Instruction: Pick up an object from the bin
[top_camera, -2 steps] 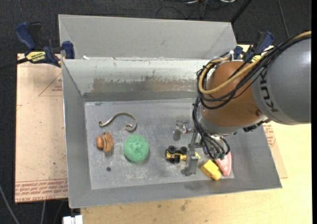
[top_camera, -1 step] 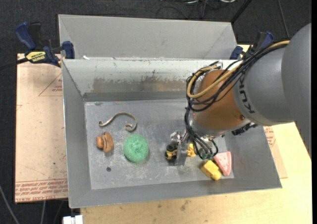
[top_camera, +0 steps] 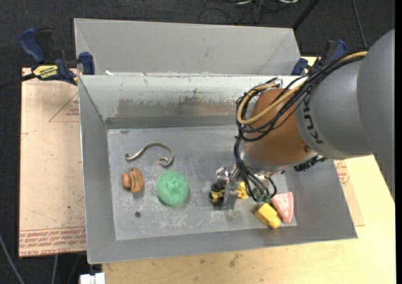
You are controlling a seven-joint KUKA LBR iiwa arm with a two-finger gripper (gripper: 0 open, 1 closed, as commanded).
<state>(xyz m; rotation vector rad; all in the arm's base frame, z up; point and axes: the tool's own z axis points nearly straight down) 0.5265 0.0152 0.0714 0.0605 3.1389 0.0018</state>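
Within the grey bin (top_camera: 188,221), a green ball (top_camera: 173,188) is seen on the floor. The gripper (top_camera: 223,193) is lowered just right of it; its opening and any hold cannot be told. Further right of the ball, a yellow block (top_camera: 268,215) and a pink wedge (top_camera: 284,206) are found touching.

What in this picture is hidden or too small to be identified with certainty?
Camera view:
- Part of the bin floor beside the gripper: hidden by the arm's orange cover and cables.
- Whether the gripper holds anything: too small and cluttered to tell.
- Dark speck below the brown lump: too small to identify.
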